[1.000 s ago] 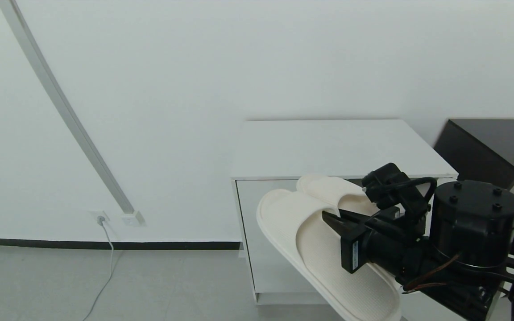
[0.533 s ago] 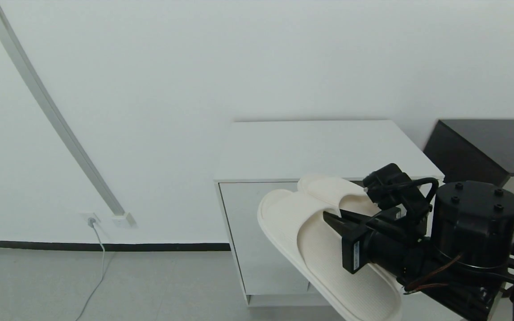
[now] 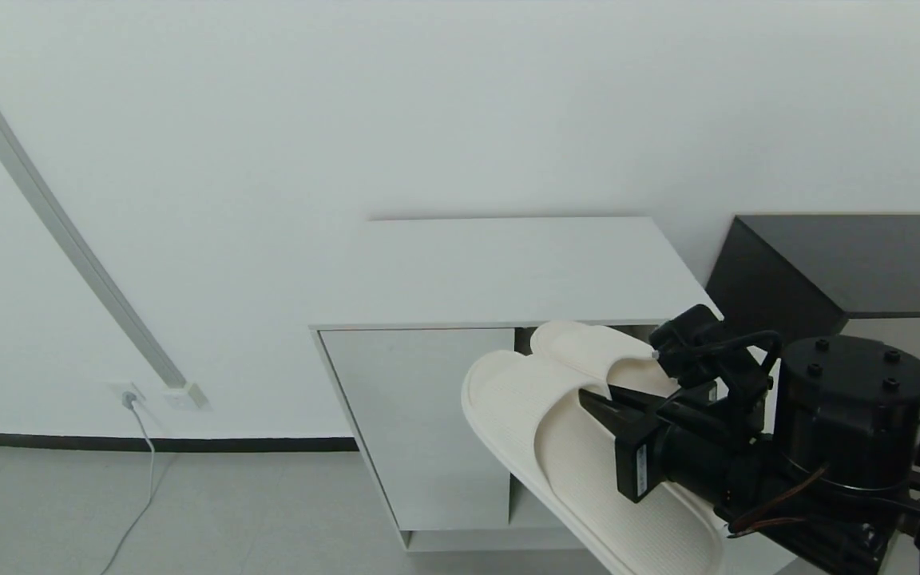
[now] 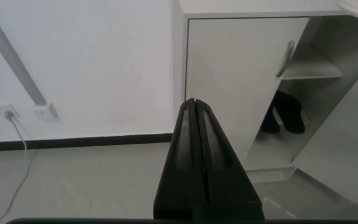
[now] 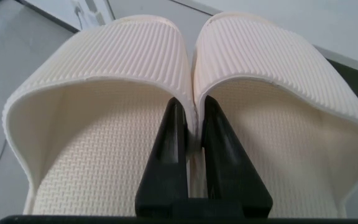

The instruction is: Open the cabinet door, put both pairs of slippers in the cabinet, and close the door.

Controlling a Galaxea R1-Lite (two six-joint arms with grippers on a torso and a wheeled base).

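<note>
Right gripper [image 5: 190, 109] is clamped on the inner edges of the cream slippers [image 5: 123, 87], holding them up in front of the white cabinet [image 3: 500, 271]. Left gripper [image 4: 194, 104] is pinched together on nothing. Cabinet's right door [image 4: 347, 143] hangs open, dark shoes [image 4: 286, 113] inside.

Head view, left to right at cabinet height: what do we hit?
Wall socket → closed cabinet door → pair of slippers → black furniture unit.
</note>
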